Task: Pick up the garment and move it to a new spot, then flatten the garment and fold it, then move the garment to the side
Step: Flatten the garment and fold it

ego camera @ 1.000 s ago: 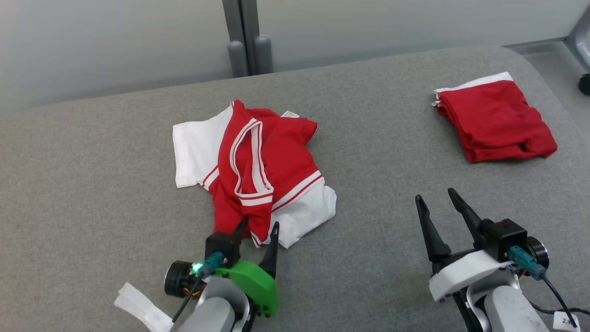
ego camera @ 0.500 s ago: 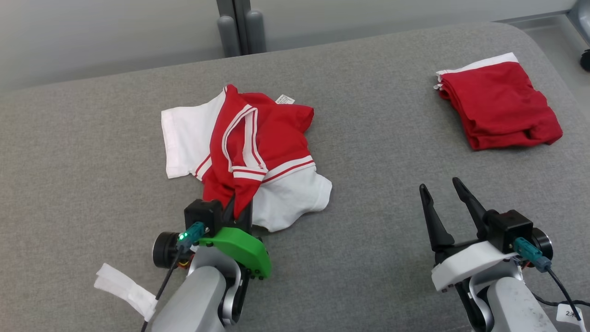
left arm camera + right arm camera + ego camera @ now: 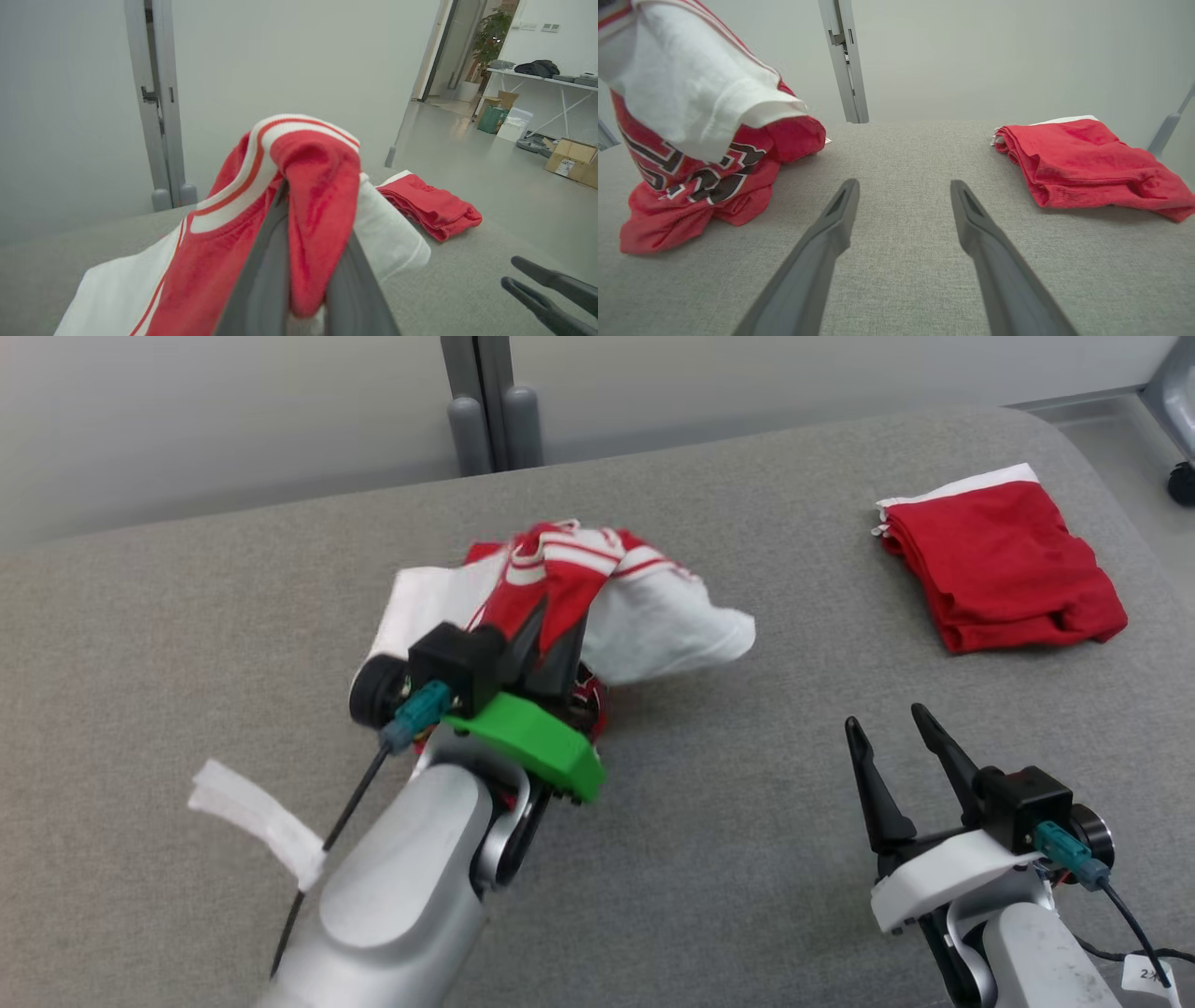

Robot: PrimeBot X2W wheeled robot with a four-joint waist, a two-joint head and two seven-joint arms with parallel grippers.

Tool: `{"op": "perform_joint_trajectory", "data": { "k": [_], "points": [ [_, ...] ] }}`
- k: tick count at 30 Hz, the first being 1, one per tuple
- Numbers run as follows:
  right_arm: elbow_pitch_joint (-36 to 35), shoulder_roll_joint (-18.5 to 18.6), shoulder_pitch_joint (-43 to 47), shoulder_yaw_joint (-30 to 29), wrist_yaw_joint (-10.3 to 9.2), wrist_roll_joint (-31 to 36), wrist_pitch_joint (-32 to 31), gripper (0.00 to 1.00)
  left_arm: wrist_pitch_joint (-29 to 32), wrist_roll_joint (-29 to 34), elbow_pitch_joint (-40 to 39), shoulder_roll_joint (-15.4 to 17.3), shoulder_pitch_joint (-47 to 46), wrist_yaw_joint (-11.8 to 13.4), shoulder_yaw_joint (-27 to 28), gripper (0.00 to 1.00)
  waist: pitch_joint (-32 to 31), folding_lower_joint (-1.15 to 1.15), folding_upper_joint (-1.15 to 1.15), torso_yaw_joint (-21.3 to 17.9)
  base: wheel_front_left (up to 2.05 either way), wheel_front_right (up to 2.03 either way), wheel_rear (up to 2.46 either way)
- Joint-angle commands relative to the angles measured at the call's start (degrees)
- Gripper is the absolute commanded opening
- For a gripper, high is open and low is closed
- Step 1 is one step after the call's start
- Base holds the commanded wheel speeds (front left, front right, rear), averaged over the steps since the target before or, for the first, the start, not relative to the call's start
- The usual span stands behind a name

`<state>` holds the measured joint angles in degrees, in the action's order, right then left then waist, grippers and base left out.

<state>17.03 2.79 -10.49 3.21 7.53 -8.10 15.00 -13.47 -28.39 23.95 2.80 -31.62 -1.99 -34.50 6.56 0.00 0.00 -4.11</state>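
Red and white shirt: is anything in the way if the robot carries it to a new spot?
Nothing visible blocks it. The left gripper is shut on the shirt, with bare grey table around. The folded red garment lies far right; the open right gripper hovers at near right.

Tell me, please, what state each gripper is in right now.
Left gripper: shut on the red and white garment.
Right gripper: open, holding nothing.
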Motion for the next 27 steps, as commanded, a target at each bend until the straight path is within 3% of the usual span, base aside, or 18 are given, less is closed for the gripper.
{"op": "perform_joint_trajectory", "data": {
  "k": [1,10,17,21,27],
  "points": [
    [0.2,0.2,0.5,0.1,-0.09,-0.2,0.3,1.00,0.6,0.2,-0.8,0.2,-2.9,-0.6,-0.6,0.00,-0.8,0.00,0.00,-0.8,0.00,0.00,0.00],
    [1.0,0.2,1.2,1.6,-0.09,-1.3,0.3,1.00,5.0,-3.2,-3.1,0.2,-20.8,-2.7,-5.8,0.00,-2.5,0.00,0.00,-4.5,0.00,0.00,0.00],
    [0.7,0.2,1.7,0.9,-0.09,-1.6,0.3,1.00,2.6,-9.6,-2.8,0.2,-30.7,-2.3,-4.8,0.00,-2.6,0.00,0.00,-6.2,0.00,0.00,0.00],
    [0.4,0.2,2.0,-0.4,-0.09,-1.4,0.3,1.00,1.8,-12.7,-0.5,0.8,-29.4,-2.2,-2.9,0.00,-2.4,0.00,0.00,-5.9,0.00,0.00,0.00],
    [-0.4,0.2,2.5,-2.3,-0.09,-0.8,0.3,1.00,2.0,-14.7,6.8,5.6,-21.1,-2.3,-2.3,0.00,-1.4,0.00,0.00,-4.3,0.00,0.00,0.00]
  ]
}}
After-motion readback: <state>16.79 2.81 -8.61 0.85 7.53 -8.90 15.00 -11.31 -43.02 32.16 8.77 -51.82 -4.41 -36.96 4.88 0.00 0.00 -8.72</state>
